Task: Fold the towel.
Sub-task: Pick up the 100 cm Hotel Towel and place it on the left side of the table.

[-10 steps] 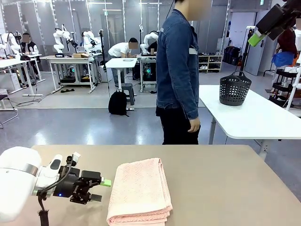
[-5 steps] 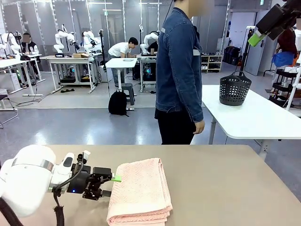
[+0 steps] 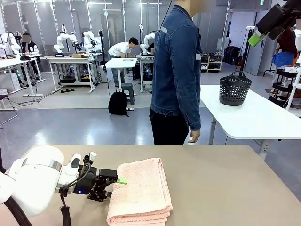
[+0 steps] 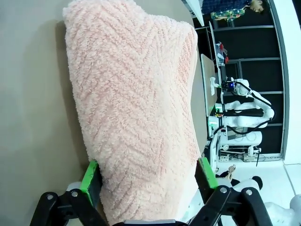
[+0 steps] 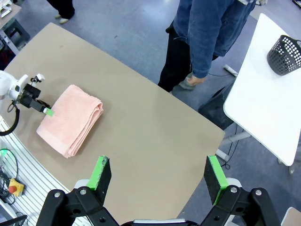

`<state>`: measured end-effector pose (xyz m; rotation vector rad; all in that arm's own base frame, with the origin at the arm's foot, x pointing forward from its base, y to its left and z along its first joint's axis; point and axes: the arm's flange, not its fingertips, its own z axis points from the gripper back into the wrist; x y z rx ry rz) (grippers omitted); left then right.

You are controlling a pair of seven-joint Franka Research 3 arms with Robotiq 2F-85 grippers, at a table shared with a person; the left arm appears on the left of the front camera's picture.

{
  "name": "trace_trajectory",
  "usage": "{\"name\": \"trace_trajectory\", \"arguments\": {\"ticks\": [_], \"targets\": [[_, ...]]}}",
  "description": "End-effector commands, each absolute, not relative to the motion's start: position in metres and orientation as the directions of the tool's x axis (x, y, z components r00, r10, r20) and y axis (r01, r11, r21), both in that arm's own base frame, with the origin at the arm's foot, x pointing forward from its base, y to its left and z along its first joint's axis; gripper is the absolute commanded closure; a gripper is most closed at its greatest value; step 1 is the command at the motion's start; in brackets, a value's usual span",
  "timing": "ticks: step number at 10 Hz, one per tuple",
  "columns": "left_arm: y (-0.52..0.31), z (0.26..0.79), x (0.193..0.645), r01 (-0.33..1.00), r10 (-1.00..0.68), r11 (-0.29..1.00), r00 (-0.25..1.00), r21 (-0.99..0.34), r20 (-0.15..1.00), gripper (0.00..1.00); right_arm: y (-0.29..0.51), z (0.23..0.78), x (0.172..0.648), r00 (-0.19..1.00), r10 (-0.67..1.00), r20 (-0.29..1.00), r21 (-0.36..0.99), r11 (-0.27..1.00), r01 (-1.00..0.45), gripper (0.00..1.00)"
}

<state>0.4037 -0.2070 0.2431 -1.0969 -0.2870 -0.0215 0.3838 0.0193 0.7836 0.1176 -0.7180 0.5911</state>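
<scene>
My left gripper has its green pads spread astride the towel's nine o'clock edge, placed to pinch it for another fold; it lies already doubled on the table. My right gripper hangs high, fingers wide, out of the way.

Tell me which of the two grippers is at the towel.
The left gripper, low over the table, with its green pads either side of the folded towel's edge. The right gripper is raised high above the table, open.
</scene>
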Motion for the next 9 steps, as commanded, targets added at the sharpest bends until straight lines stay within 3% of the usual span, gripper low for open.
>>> {"name": "trace_trajectory", "arguments": {"ticks": [1, 2, 3, 4, 7, 9], "targets": [[-0.2177, 0.2368, 0.4068, 0.192, 0.142, 0.475, 0.946, -0.859, 0.29, 0.34, 0.0186, 0.7844, 0.3848, 0.599, 0.463, 0.654, -0.089, 0.833, -0.547, 0.0], [-0.2187, 0.2367, 0.4072, 0.194, 0.139, 0.476, 0.946, -0.858, 0.291, 0.59, 0.0186, 0.7844, 0.3848, 0.599, 0.463, 0.654, -0.089, 0.833, -0.547, 0.0], [-0.2192, 0.237, 0.4078, 0.196, 0.141, 0.48, 0.945, -0.855, 0.296, 0.94, 0.0186, 0.7844, 0.3848, 0.599, 0.463, 0.654, -0.089, 0.833, -0.547, 0.0], [-0.2204, 0.2378, 0.4075, 0.199, 0.142, 0.48, 0.943, -0.854, 0.3, 1.0, 0.0186, 0.7844, 0.3848, 0.599, 0.463, 0.654, -0.089, 0.833, -0.547, 0.0], [-0.2222, 0.2407, 0.4077, 0.204, 0.142, 0.489, 0.941, -0.848, 0.308, 0.96, 0.0186, 0.7844, 0.3848, 0.599, 0.463, 0.654, -0.089, 0.833, -0.547, 0.0], [-0.2238, 0.2428, 0.4086, 0.205, 0.142, 0.493, 0.94, -0.845, 0.311, 1.0, 0.0186, 0.7844, 0.3848, 0.599, 0.463, 0.654, -0.089, 0.833, -0.547, 0.0]]}}
